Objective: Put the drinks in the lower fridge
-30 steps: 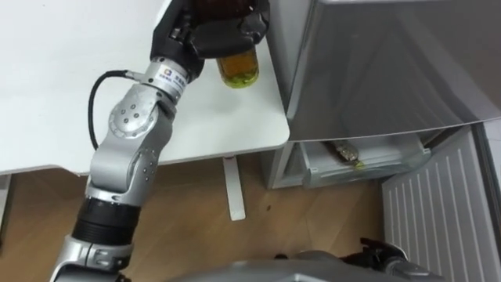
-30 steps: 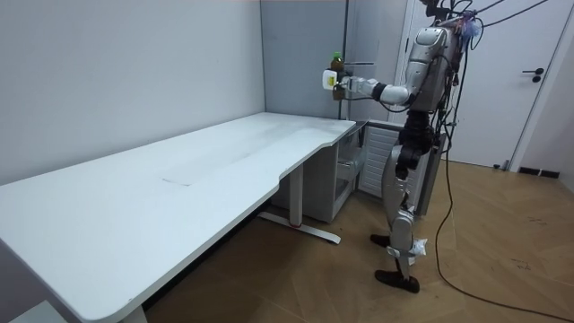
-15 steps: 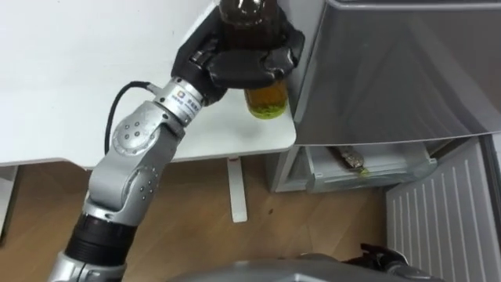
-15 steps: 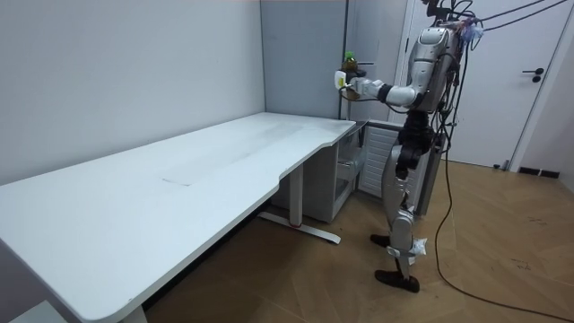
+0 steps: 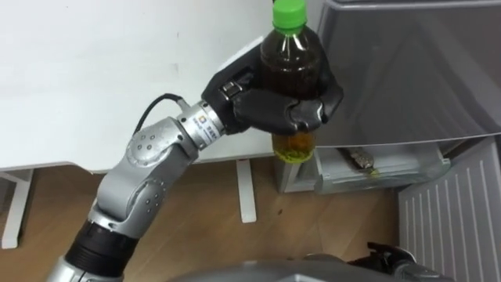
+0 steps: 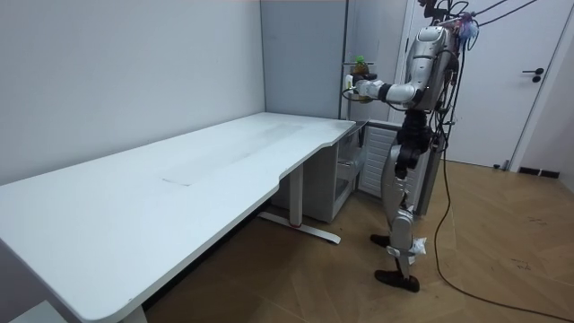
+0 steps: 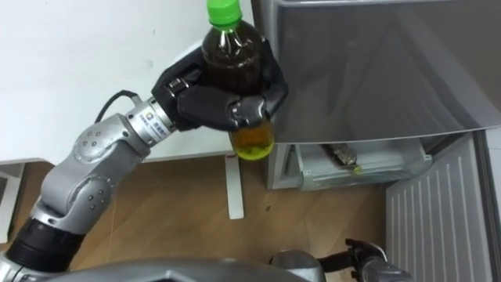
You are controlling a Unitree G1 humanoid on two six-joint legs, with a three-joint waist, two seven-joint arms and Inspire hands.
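A clear bottle of brown tea with a green cap [image 5: 291, 66] is held upright in the air, my left hand [image 5: 274, 110] shut round its middle. It hangs past the desk's right corner, in front of the grey fridge [image 5: 407, 70] and above the open lower compartment [image 5: 383, 168]. In that compartment another bottle [image 5: 360, 160] lies on its side. The room view has me standing upright before the fridge with the bottle [image 6: 360, 65] held out at chest height. A dark part of my right hand [image 5: 385, 255] peeks in at the lower right.
The white desk [image 5: 94, 78] spreads to the left, its leg [image 5: 248, 192] standing on the wooden floor. The lower fridge's white ribbed door [image 5: 454, 211] stands open at the right. The fridge's grey upper door is closed.
My left arm has swung the bottle to the right, off the desk corner toward the fridge. The green cap has come into view.
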